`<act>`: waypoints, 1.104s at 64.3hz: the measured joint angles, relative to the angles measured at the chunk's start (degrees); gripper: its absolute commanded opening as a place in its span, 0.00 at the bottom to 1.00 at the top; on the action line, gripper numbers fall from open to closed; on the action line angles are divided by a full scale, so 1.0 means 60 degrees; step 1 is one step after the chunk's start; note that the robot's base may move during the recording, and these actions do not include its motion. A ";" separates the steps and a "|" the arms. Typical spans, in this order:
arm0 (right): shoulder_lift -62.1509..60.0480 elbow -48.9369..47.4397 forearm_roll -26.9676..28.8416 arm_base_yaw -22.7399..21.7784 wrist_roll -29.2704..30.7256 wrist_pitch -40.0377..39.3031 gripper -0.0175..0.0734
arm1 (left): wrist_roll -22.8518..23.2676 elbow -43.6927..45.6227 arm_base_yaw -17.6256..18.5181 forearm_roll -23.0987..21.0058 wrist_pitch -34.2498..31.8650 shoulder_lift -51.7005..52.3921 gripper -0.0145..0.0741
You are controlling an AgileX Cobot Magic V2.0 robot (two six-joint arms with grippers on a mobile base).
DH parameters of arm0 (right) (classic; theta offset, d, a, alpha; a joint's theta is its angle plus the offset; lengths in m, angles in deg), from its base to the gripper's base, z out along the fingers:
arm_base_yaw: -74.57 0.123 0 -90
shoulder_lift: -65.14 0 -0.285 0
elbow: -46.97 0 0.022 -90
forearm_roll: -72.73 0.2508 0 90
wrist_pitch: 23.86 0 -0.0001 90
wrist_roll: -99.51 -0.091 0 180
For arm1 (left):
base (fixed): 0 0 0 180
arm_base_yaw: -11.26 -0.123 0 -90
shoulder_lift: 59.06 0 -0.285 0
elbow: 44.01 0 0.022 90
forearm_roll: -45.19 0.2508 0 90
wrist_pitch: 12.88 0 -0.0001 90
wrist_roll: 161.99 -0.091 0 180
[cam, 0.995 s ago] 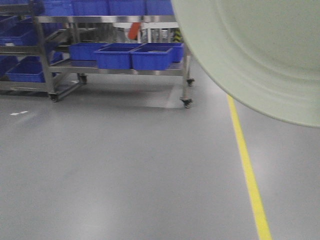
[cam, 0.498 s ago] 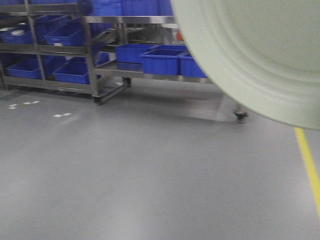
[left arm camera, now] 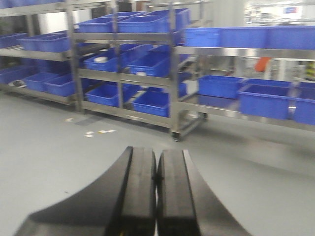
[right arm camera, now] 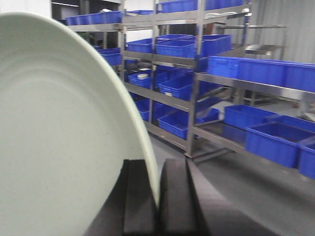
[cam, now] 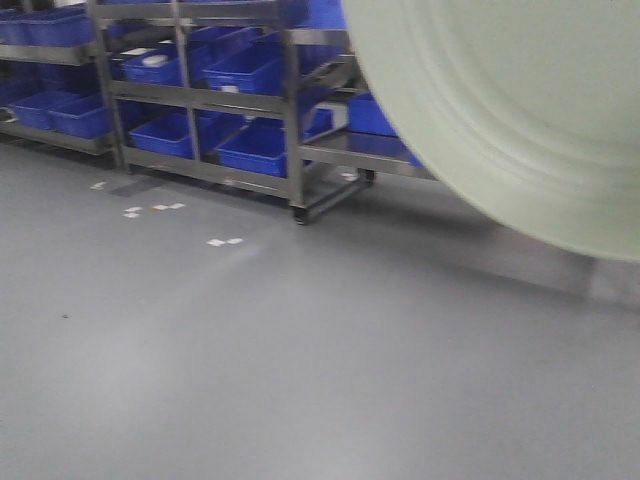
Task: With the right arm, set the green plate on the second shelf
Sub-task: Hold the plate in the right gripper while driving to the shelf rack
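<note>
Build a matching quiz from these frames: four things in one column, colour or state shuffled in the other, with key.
Column 1
1. green plate
2. left gripper
3. right gripper
4. bins

Column 2
A. shut, holding nothing
B. blue, on the metal racks
C. pale green, fills the front view's upper right
D. shut on the plate's rim

Pairs: 1-C, 2-A, 3-D, 4-B

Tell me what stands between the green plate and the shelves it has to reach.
Nothing visible does. The right tool grips the green plate by its rim, and only bare grey floor lies between it and the steel shelves. Blue bins fill many shelf levels, though.
</note>
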 measured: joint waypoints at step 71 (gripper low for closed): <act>0.0000 0.0000 0.0000 0.0000 0.0000 0.0000 0.25 | 0.0000 0.0000 0.0000 0.0000 0.0000 0.0000 0.31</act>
